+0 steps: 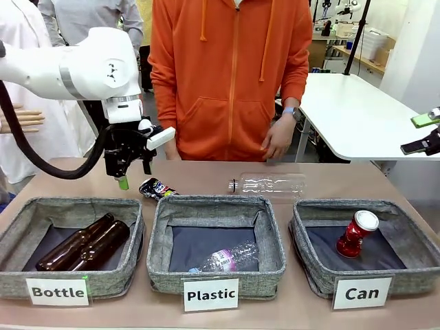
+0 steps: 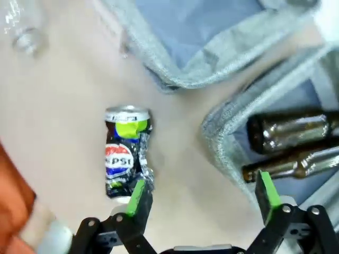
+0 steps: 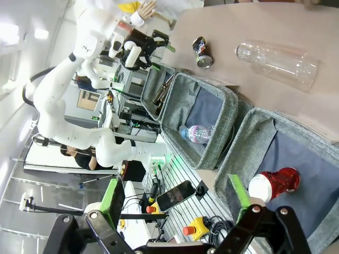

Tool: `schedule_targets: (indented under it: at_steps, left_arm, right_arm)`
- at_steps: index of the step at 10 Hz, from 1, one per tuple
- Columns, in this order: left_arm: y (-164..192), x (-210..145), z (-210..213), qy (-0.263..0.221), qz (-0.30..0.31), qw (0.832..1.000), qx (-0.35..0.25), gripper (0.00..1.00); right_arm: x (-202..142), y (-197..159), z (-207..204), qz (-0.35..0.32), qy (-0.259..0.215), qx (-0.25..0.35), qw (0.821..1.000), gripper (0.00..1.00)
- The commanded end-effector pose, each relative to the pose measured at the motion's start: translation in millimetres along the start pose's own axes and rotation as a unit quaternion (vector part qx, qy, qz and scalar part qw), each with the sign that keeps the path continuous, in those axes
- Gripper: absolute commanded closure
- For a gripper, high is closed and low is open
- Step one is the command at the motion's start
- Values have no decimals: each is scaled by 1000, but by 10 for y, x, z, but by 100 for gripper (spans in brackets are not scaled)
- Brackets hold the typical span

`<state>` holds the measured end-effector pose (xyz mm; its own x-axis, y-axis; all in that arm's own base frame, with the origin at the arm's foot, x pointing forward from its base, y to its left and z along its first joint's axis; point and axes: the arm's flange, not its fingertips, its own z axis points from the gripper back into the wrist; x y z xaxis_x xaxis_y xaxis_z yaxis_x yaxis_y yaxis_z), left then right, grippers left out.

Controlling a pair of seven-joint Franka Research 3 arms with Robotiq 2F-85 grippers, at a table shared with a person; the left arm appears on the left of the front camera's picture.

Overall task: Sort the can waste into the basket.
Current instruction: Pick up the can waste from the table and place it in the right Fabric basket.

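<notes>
A crushed dark blue can (image 1: 157,188) with red and white print lies on the table just behind the gap between the "Bottle" and "Plastic" baskets. My left gripper (image 1: 132,175) hangs open just to its left, well above the table. In the left wrist view the crushed can (image 2: 126,151) lies just beyond one green fingertip (image 2: 139,194) of the open left gripper (image 2: 203,193), outside the jaws. A red can (image 1: 356,234) with a silver top leans inside the grey "Can" basket (image 1: 316,271). My right gripper (image 1: 423,132) is open, high at the right edge. The right gripper (image 3: 176,197) looks down on the red can (image 3: 275,185).
A clear plastic bottle (image 1: 268,184) lies on the table behind the middle basket. The "Plastic" basket (image 1: 158,265) holds another clear bottle; the "Bottle" basket (image 1: 134,254) holds brown glass bottles (image 1: 82,244). A person in an orange hoodie (image 1: 230,75) stands at the far side.
</notes>
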<state>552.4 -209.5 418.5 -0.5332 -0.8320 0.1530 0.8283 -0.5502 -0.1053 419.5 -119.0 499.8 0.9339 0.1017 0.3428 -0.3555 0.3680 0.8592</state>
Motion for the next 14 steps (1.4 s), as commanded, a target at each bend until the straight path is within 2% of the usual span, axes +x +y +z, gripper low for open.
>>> schedule_targets:
  at_steps: [1,4,6,8,10,11,14]
  left_arm:
    - [141,54,17,-1,-106,994,15,0]
    - [473,233,-112,-4,-44,998,38,0]
    - [663,265,-176,9,-21,999,26,0]
    - [657,152,-208,10,-10,1000,12,0]
    - [590,-2,-175,-25,17,999,42,0]
    - [674,12,-305,-21,49,997,47,0]
    - [861,-26,-676,23,71,997,6,0]
  right_arm:
    - [-17,9,14,7,3,0,1000,0]
    - [-17,9,14,7,3,0,1000,0]
    - [-17,9,14,7,3,0,1000,0]
    - [-17,9,14,7,3,0,1000,0]
    - [-17,9,14,7,3,0,1000,0]
    - [-17,9,14,7,3,0,1000,0]
    - [-17,9,14,7,3,0,1000,0]
